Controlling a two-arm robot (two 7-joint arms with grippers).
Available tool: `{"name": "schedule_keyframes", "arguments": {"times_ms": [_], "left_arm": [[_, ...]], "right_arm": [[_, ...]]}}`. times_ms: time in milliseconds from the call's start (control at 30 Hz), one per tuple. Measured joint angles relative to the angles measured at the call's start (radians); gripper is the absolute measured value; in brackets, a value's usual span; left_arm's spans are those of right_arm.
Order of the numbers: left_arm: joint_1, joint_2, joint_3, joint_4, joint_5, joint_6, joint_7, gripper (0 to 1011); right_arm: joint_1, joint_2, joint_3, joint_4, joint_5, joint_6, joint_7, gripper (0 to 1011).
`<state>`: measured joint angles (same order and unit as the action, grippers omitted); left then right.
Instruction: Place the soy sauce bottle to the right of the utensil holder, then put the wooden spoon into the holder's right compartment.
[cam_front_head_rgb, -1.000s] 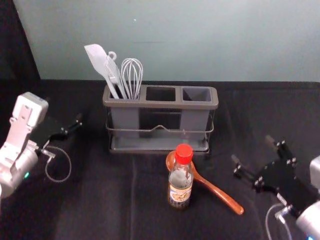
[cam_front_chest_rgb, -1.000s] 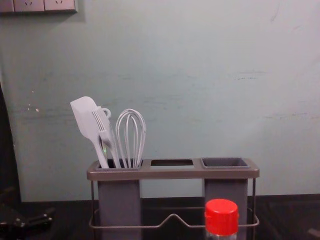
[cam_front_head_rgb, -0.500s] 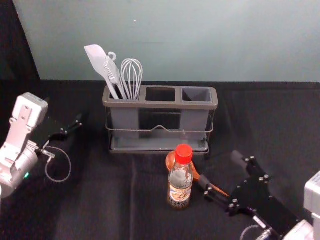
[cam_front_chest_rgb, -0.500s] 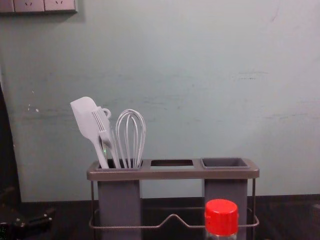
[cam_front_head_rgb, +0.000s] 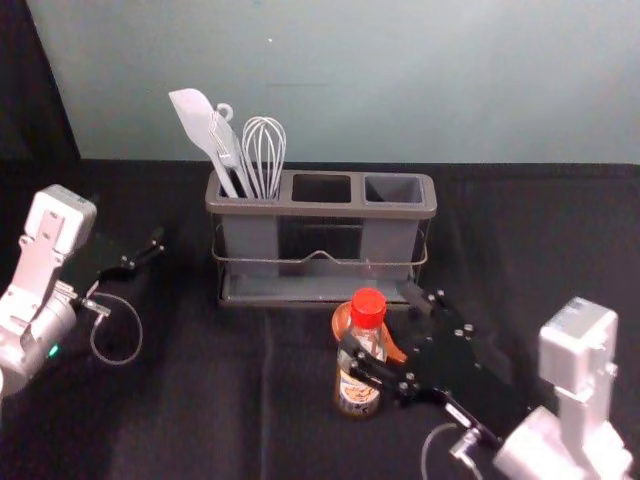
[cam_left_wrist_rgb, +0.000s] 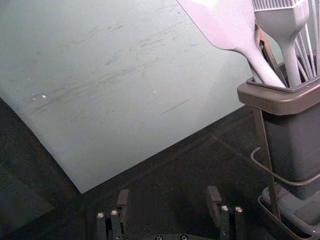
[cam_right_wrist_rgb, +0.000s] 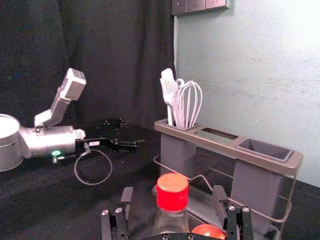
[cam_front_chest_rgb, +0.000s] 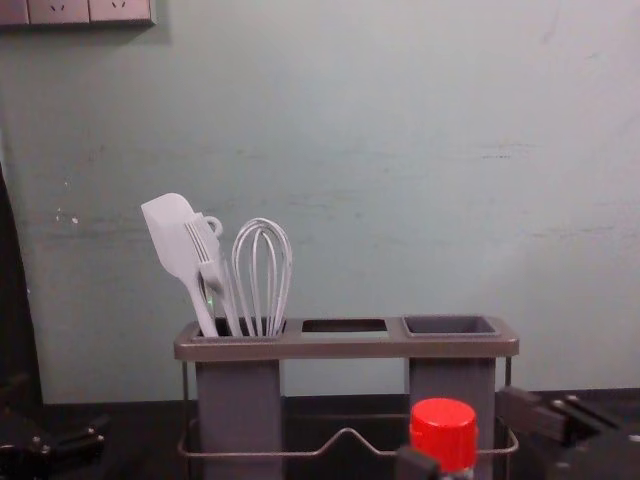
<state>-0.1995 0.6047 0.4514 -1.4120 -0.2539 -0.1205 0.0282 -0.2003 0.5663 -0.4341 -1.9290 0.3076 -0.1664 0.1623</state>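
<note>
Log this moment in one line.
Right hand: open around soy sauce bottle | bottle: standing before holder | spoon: lying behind bottle | right compartment: empty | left hand: open, left of holder

Utensil holder (cam_front_chest_rgb: 345, 347): left compartment holds spatula (cam_front_chest_rgb: 170, 238), brush (cam_front_chest_rgb: 208, 255), whisk (cam_front_chest_rgb: 262, 275). Red-capped bottle (cam_front_chest_rgb: 443, 434) stands in front of right compartment, between parted fingers of right gripper (cam_front_chest_rgb: 468, 436). Left gripper (cam_front_chest_rgb: 62, 415) is located at lower left
</note>
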Motion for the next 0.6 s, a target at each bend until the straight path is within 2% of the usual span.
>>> {"name": "schedule_keyframes", "arguments": {"times_ms": [67, 267, 433, 600], "left_arm": [[0.000, 0.000, 0.000, 0.000, 0.000, 0.000, 0.000, 1000], [0.000, 0.000, 0.000, 0.000, 0.000, 0.000, 0.000, 1001], [0.000, 0.000, 0.000, 0.000, 0.000, 0.000, 0.000, 1000], [0.000, 0.000, 0.000, 0.000, 0.000, 0.000, 0.000, 1000]], "right_arm": [[0.035, -0.031, -0.009, 0.031, -0.006, 0.016, 0.011, 1004], [0.085, -0.078, -0.020, 0.080, -0.014, 0.035, 0.036, 1004], [0.094, -0.097, -0.022, 0.093, -0.025, 0.040, 0.049, 997], [0.091, -0.110, -0.013, 0.096, -0.030, 0.043, 0.057, 909]]}}
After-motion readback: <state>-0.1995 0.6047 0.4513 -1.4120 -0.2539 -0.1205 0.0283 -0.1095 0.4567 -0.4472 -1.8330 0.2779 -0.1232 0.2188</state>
